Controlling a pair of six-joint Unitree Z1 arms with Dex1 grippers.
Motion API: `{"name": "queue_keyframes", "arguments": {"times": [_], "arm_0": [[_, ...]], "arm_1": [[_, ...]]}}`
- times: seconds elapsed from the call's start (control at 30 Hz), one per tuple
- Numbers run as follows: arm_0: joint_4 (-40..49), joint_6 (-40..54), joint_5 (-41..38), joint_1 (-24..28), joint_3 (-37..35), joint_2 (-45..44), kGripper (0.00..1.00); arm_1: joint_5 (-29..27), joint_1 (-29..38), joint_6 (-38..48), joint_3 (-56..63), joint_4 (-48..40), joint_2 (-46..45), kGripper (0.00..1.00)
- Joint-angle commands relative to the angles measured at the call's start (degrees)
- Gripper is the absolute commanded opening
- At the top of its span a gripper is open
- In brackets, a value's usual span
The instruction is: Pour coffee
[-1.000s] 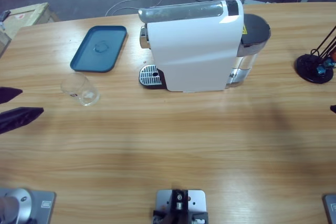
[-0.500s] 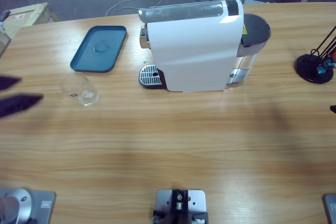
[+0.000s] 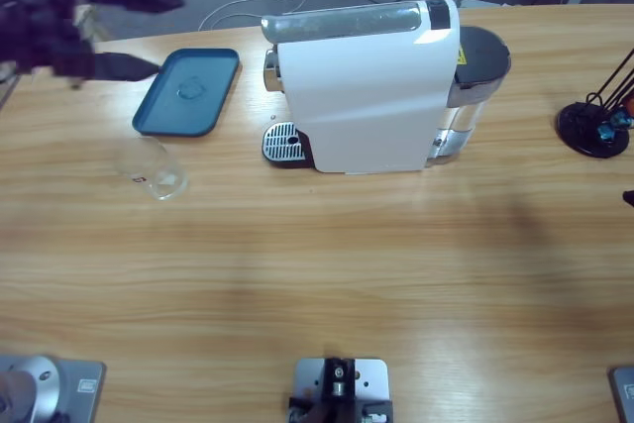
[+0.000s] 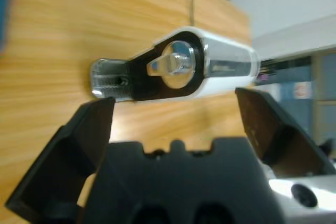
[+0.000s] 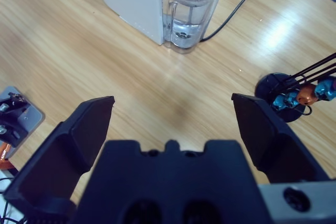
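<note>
One blue tray (image 3: 186, 91) between left gripper (image 3: 134, 27) and coffee machine (image 3: 362, 86).

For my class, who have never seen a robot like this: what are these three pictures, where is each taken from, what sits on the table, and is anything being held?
This is a robot with two arms, each ending in a gripper of two black jaws. One picture looks down from a fixed camera above the wooden table. The other two come from cameras on the wrists, looking along each gripper.

On the table stand a white coffee machine, a blue tray, an empty glass and a black stand.

The left gripper is open, raised at the table's far left corner and facing the machine's front. The right gripper is open too, above the table near the machine's water tank. Neither holds anything. No coffee shows.
</note>
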Motion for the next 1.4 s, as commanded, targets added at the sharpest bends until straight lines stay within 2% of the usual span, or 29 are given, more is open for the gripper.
{"name": "queue_keyframes", "arguments": {"times": [0.03, 0.17, 0.27, 0.53, 0.6, 0.67, 0.7, 1.17, 1.27, 1.4], "arm_0": [[-12.34, -6.22, -11.33, 2.44, -2.61, 14.01, 0.815], [-13.33, -6.18, -14.56, 2.37, -5.93, 17.93, 0.787], [-13.78, -6.40, -18.09, 1.09, -8.78, 21.18, 0.602], [-14.24, -7.19, -19.04, -1.73, -7.71, 22.10, 0.585], [-14.28, -7.19, -19.11, -1.87, -7.34, 22.11, 0.367], [-14.73, -7.10, -19.11, -1.95, -7.39, 22.04, 0.022], [-15.23, -7.10, -19.04, -1.95, -7.44, 21.82, 0.000], [-15.68, -9.21, -15.63, -5.22, -8.20, 15.87, 0.000], [-15.56, -10.53, -13.82, -6.21, -11.87, 13.89, 0.000], [-13.43, -12.06, -12.33, -8.16, -21.45, 13.50, 0.000]], "arm_1": [[-1.07, -0.94, 0.01, 2.66, -1.67, 1.56, 1.000], [-1.09, -0.94, 0.01, 2.75, -1.97, 1.70, 1.000], [-1.09, -0.94, -0.03, 2.77, -2.29, 2.40, 1.000], [-1.18, -0.90, -0.06, 3.10, -3.20, 3.41, 1.000], [-1.18, -0.94, -0.05, 3.10, -3.20, 3.34, 1.000], [-1.18, -0.90, -0.08, 3.10, -3.20, 3.32, 1.000], [-1.18, -0.92, -0.08, 3.10, -3.20, 3.32, 1.000], [-1.04, -0.94, 0.01, 3.37, -3.73, 4.04, 1.000], [-1.11, -0.94, 0.09, 3.24, -3.64, 3.53, 1.000], [-1.84, -0.94, 0.18, 1.89, -3.38, 2.93, 1.000]]}}
